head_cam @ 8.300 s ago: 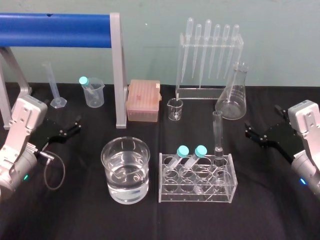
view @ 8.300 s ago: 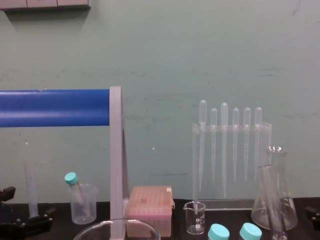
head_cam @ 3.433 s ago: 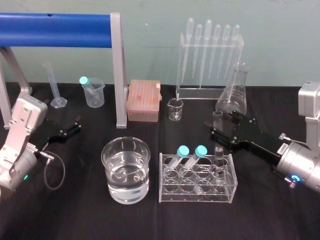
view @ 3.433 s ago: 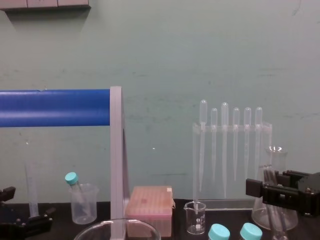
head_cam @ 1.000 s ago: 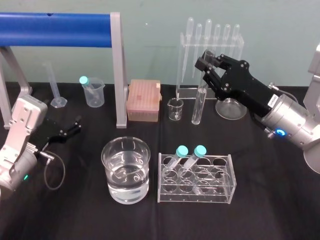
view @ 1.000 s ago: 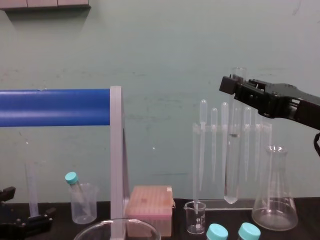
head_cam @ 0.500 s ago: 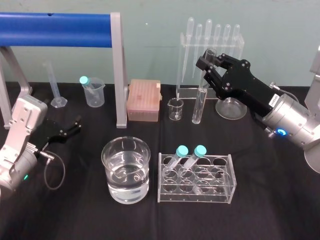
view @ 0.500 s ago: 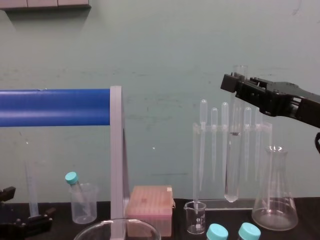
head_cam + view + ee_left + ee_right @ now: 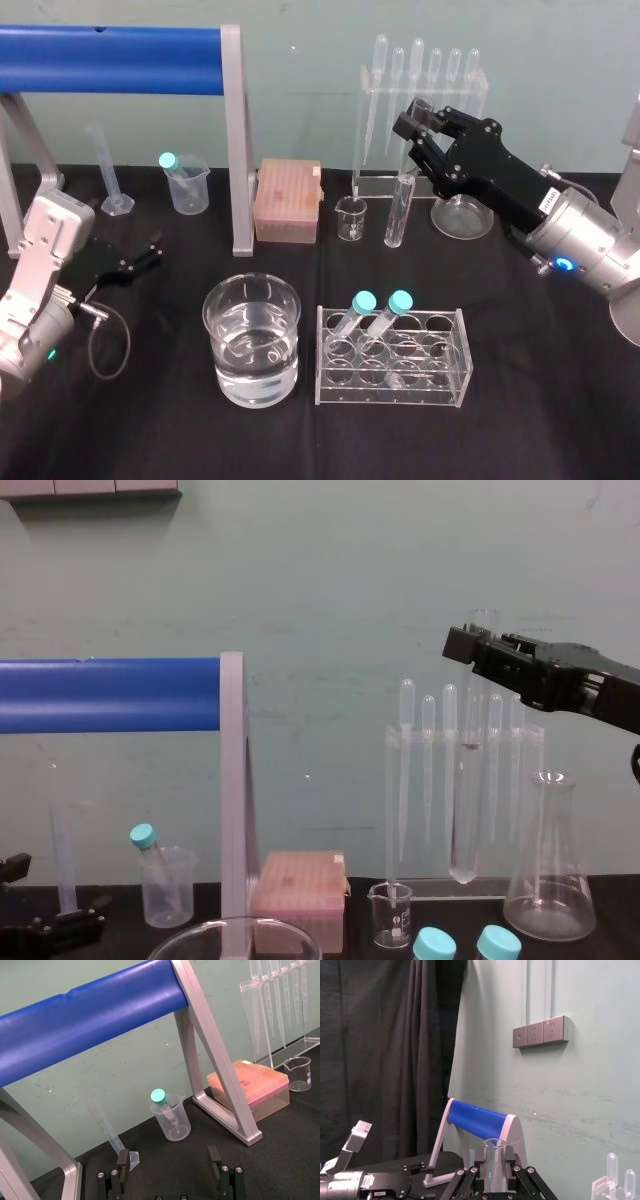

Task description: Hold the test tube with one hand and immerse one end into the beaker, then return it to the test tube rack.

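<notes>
Lifted clear of the test tube rack (image 9: 393, 375) since earlier, the test tube (image 9: 397, 215) hangs upright beyond it, right gripper (image 9: 417, 122) clamped near its rim, so a hasty swing toward the near-left beaker (image 9: 251, 340) could loosen it or clip the small graduated beaker (image 9: 351, 218); left gripper (image 9: 152, 252) idles, spread, far left.

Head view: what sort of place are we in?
Probably a chemistry-lab bench setup: a clear rack of bulb-topped plastic pipettes, a clear glass conical flask and a large clear glass beaker. The right gripper holds a slim clear glass test tube aloft; the left gripper sits idle at left.
</notes>
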